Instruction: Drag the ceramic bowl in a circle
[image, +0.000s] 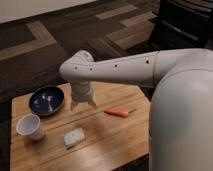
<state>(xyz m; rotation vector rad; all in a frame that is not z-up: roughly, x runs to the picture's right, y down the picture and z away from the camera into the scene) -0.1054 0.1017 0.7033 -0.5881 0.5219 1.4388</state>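
**Ana:** Where was the ceramic bowl (46, 99) at that point?

**Ben:** It sat flat on the counter (115, 145), toward the far left corner. The claw (83, 105) hung just beside it on the side away from the left edge, pointing down. Its two tips stood apart with nothing between them. As far as I could see, it was not touching the bowl's rim.

**Ana:** So the drag had not begun?

**Ben:** That was my reading. The claw had yet to catch the rim or press down inside the bowl.

**Ana:** What worried you?

**Ben:** Mostly the white paper cup (30, 126). It stood near the left edge, just in front of the bowl. A circle swung toward the near edge would probably have knocked it over or pushed it off.

**Ana:** And the far side?

**Ben:** The bowl was already close to the far edge and the left edge. A wide loop that way could have tipped it over the side, and ceramic would not forgive that.

**Ana:** Anything else in the path?

**Ben:** A small pale packet (74, 136) lay toward the near edge, and an orange carrot-like piece (117, 112) lay toward the right edge. Both were well apart from the bowl. Only a very wide circle would have reached them.

**Ana:** And the grip?

**Ben:** The glaze looked slick. A shallow hold on the rim might have slipped mid-circle, or lifted one side and made the bowl rock.
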